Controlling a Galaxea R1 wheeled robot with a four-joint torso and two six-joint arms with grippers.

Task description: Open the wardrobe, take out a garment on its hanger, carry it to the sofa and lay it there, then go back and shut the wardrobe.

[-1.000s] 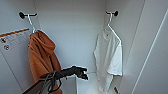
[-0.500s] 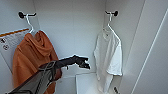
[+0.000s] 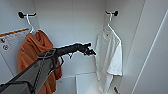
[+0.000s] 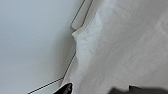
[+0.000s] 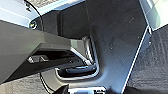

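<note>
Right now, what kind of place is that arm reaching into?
Most likely the inside of an open wardrobe: white walls with hooks, a white T-shirt on a hanger, and an orange hoodie hanging beside it.

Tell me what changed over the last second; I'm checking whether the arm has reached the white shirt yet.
The left end effector rose and extended rightward across the open wardrobe, ending right beside the white T-shirt; whether it touches the fabric cannot be told, and nothing has been taken hold of. The T-shirt stayed on its hanger on the hook, and the orange hoodie swung and turned on its hook, spreading out to the left.
</note>
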